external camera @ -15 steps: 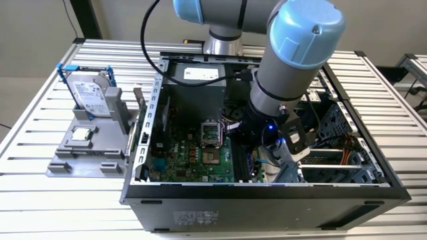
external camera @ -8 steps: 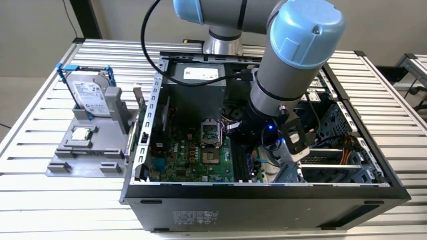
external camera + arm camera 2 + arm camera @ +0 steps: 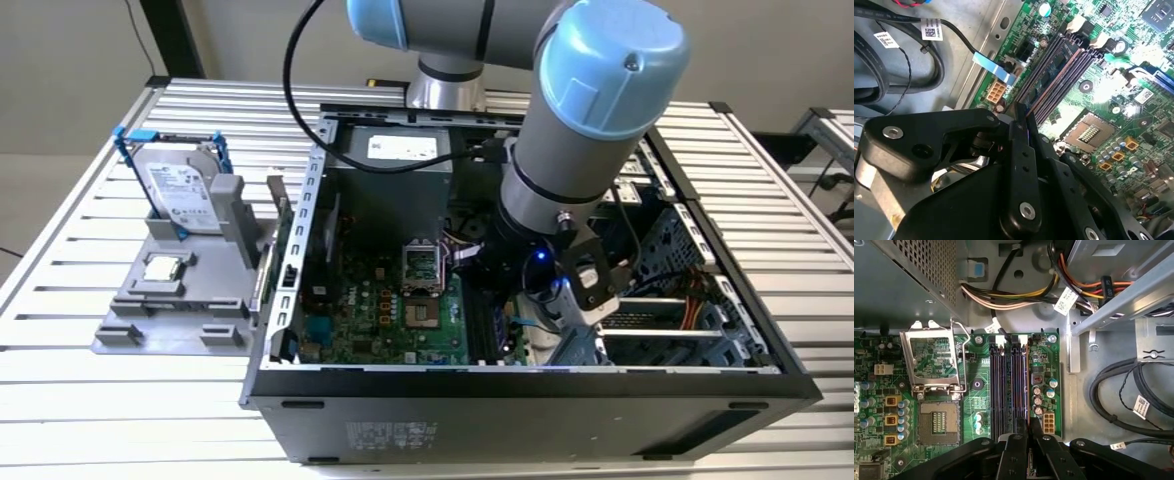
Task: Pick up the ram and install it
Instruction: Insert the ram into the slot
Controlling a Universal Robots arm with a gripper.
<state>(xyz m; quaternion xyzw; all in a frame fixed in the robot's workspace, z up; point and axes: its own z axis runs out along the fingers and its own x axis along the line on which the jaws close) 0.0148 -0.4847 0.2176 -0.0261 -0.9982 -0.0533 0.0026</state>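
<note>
Slatted metal table (image 3: 80,250) under open computer case (image 3: 534,385); pincer (image 3: 1029,432) narrow on ram (image 3: 1054,70), seated in slots in both wrist views.

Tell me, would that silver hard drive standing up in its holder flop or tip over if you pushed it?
Probably no flopping: the hard drive looks like a rigid metal box. It likely feels heavy for its size. Standing on its narrow edge it could tip, but the grey holder seems to brace it.
</note>
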